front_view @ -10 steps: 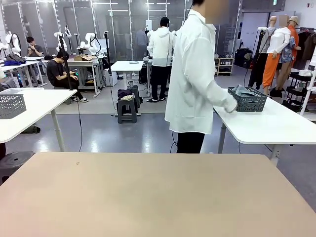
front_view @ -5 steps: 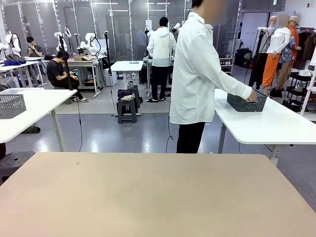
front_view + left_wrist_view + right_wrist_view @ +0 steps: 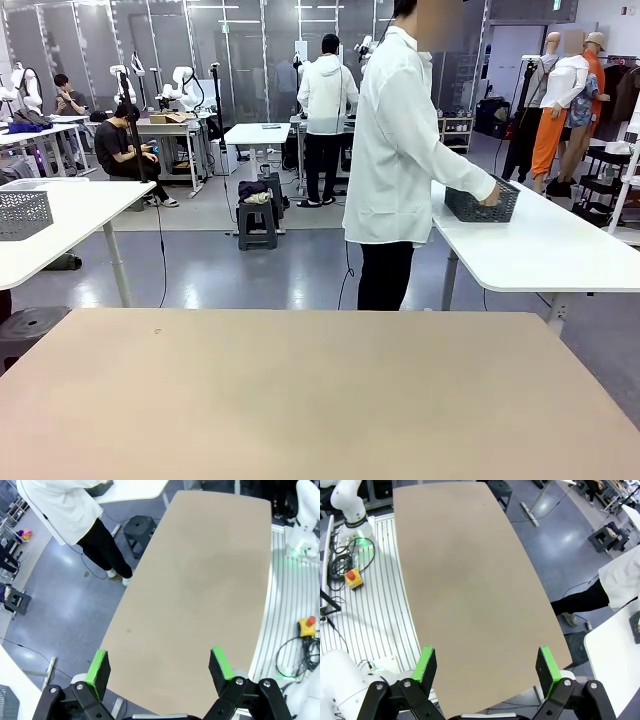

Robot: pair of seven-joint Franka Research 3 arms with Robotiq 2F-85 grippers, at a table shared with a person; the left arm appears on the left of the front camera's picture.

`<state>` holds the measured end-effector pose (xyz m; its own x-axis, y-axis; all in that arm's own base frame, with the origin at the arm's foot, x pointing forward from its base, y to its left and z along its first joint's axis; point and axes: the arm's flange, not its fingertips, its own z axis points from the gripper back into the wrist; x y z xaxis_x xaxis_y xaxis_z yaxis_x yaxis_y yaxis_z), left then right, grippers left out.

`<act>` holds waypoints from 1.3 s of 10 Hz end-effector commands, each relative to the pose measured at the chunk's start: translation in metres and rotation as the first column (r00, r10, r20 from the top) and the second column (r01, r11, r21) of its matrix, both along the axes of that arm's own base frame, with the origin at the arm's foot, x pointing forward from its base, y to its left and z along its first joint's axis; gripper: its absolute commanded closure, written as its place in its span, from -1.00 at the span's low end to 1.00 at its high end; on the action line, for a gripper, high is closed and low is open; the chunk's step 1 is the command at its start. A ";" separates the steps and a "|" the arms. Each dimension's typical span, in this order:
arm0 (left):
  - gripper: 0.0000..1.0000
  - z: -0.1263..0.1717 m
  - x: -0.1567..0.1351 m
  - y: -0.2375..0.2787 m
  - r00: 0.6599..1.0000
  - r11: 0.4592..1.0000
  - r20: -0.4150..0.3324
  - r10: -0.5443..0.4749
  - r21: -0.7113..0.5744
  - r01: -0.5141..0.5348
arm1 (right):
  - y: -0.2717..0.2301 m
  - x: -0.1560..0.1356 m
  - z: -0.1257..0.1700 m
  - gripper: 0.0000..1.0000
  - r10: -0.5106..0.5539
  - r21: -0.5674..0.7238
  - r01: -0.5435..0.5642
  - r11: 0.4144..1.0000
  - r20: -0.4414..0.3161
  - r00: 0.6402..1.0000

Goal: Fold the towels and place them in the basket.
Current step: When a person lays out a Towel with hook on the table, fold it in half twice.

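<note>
Charcoal basket (image 3: 481,205) drawn toward the white side table's (image 3: 560,255) edge beside the person by the person's hand (image 3: 490,197), towels not discernible, nothing yet on the tan bench (image 3: 300,400); left gripper (image 3: 159,667) and right gripper (image 3: 487,666) hanging above it, jaws apart, empty.

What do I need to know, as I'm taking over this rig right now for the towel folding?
Left gripper: open, empty, above the tan table.
Right gripper: open, empty, above it too.
Basket: on the white side table beyond, a person's hand at its rim; whether towels lie inside is too small to tell.
Done: nothing that I can confirm.
Left: folding the towels and placing them in it.
</note>
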<state>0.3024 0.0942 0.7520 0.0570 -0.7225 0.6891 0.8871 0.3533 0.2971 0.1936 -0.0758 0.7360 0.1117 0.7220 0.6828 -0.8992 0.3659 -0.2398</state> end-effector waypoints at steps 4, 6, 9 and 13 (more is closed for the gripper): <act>-1.00 0.015 0.000 0.029 0.998 0.998 -0.009 -0.059 -0.023 0.059 | -0.018 0.006 0.018 -1.00 0.092 -0.037 -0.092 0.995 -0.002 0.996; -1.00 0.017 0.009 0.033 0.995 0.994 0.001 -0.103 -0.031 0.102 | -0.021 0.015 0.021 -1.00 0.113 -0.040 -0.113 0.993 0.003 0.994; -1.00 0.023 0.016 0.035 0.991 0.991 -0.015 -0.132 -0.024 0.132 | -0.023 0.024 0.023 -1.00 0.135 -0.026 -0.135 0.991 -0.006 0.991; -1.00 0.018 0.018 0.032 0.994 0.994 -0.028 -0.110 -0.017 0.109 | -0.018 0.026 0.022 -1.00 0.116 -0.027 -0.117 0.993 -0.009 0.993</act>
<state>0.3181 0.1293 0.7708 0.0107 -0.7205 0.6934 0.9300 0.2619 0.2578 0.2200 -0.0951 0.7582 0.0381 0.7494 0.6610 -0.9370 0.2568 -0.2370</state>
